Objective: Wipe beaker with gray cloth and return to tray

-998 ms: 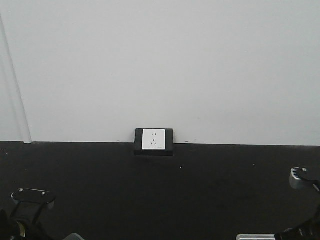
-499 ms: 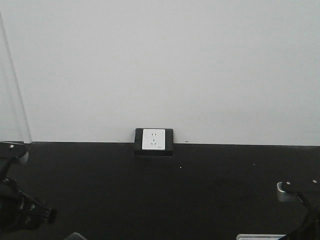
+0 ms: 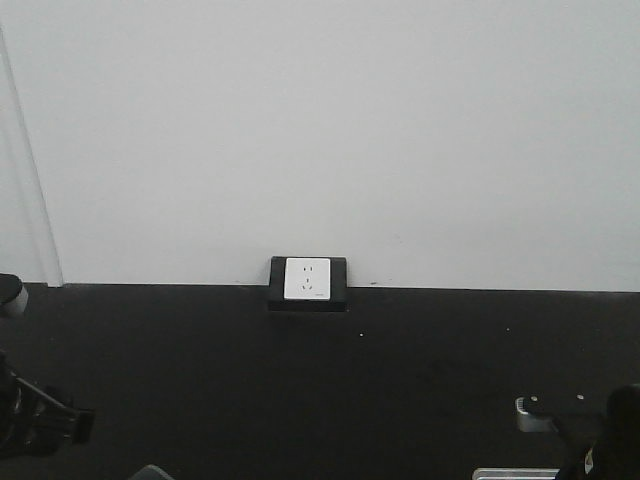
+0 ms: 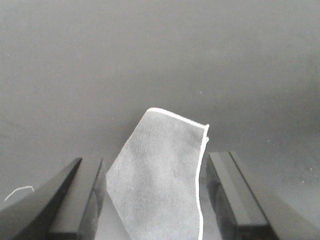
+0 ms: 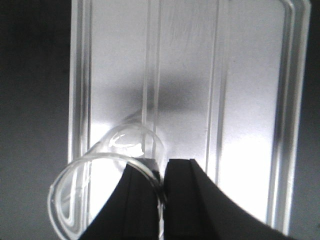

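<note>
In the right wrist view, my right gripper (image 5: 162,167) is shut on the wall of the clear glass beaker (image 5: 125,137), one finger inside the rim and one outside. The beaker hangs tilted over the silvery tray (image 5: 250,100), near its left side. In the left wrist view, my left gripper (image 4: 155,161) is open, its jaws wide apart on either side of the gray cloth (image 4: 160,175). The cloth lies on the dark table with small gaps to both fingers; its light stitched edge runs along the right side.
The front view shows a white wall, a wall socket (image 3: 307,280) and the black table top (image 3: 320,380). Parts of my left arm (image 3: 40,425) and right arm (image 3: 590,430) show at the bottom corners. A tray corner (image 3: 515,473) shows at the bottom edge.
In the front view the right arm has sunk lower towards the tray. The left arm rose and swung left, then settled at the bottom left corner.
</note>
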{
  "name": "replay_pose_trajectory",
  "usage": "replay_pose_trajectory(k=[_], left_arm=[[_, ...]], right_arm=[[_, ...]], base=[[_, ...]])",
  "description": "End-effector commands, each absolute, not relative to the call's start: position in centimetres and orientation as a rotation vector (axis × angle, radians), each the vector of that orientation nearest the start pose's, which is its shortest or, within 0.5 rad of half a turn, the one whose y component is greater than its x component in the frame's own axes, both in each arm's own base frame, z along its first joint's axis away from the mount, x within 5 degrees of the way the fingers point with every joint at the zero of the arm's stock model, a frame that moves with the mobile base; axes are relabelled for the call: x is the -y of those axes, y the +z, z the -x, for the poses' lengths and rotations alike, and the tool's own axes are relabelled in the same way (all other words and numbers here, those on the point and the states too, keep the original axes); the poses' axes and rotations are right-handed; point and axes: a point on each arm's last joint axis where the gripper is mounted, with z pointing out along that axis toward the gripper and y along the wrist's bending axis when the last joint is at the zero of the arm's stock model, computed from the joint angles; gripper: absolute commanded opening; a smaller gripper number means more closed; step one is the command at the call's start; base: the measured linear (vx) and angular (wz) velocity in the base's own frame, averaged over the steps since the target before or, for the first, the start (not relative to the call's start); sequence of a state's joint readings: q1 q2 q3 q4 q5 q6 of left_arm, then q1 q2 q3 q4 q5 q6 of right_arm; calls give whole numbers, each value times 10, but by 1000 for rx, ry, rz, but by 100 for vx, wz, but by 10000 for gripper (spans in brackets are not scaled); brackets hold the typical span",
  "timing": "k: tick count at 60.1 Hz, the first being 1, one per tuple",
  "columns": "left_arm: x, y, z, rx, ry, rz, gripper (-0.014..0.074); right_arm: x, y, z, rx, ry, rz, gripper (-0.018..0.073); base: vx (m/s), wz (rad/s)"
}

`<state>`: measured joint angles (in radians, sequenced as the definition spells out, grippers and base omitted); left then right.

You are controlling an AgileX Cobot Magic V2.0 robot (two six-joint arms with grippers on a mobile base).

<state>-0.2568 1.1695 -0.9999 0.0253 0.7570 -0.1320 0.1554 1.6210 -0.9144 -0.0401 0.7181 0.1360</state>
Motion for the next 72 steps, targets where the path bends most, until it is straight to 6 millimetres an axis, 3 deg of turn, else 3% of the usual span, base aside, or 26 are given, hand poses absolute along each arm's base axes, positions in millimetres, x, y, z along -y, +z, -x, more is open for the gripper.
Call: replay_pose_trajectory(k=[1,14,33,40,49,63,72], left_arm=[[58,351,-230,-2299,-169,-155,534],[58,351,-230,-2300,-169,-155,534],[58,351,-230,-2300,-169,-155,534],[58,351,-230,-2300,-169,-155,534],[58,351,-230,-2300,-169,-155,534],[58,351,-230,-2300,-161,-174,530],[59,352,-231,-2273,-144,-225,428]], right_arm=[[-43,199,-296,-2827,33,48,13],[-45,194,-297,-2846,61,19,139],[-45,194,-294,-2870,66,11,450],[-45,205,-291,-2843,70,12,490],[-43,237,-282,-2760,77,19,491],[-39,313,-257,-2591,102,28,487],[-35,358,-234,-2423,104,88,380]], base=[[0,0],[0,0],[0,0],[0,0],[0,0],[0,0],[0,0]])
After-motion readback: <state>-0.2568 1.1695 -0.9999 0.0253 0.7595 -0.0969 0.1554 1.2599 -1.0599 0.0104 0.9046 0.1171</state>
